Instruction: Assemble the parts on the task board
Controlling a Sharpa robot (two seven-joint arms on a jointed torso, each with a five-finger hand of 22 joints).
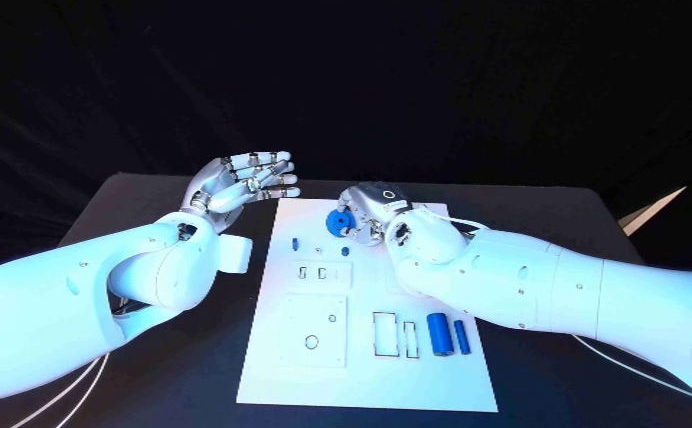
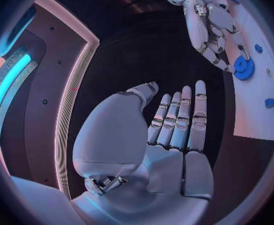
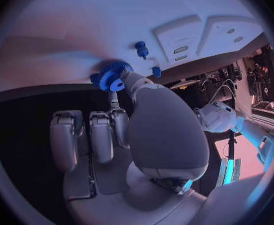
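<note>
**Gear at the right fingertips, far end of board**

Head view: your right hand (image 1: 378, 210) hides only the right edge of the blue gear (image 1: 339, 223) on the task board (image 1: 368, 373); grip unclear. Left hand (image 1: 245, 180) hovers open, empty, over the black table (image 1: 159, 198).

Left wrist view: fingers straight, slightly apart.

Right wrist view: thumb and a fingertip touch the gear's rim.

1. You have a black counter (image 1: 159, 210) carrying everything.
2. Your white board (image 1: 447, 388) lies flat in its middle, long side running away from the robot.
3. White cables (image 1: 65, 393) trail across the counter's near left corner, and one (image 1: 620, 363) lies at the near right.
</note>
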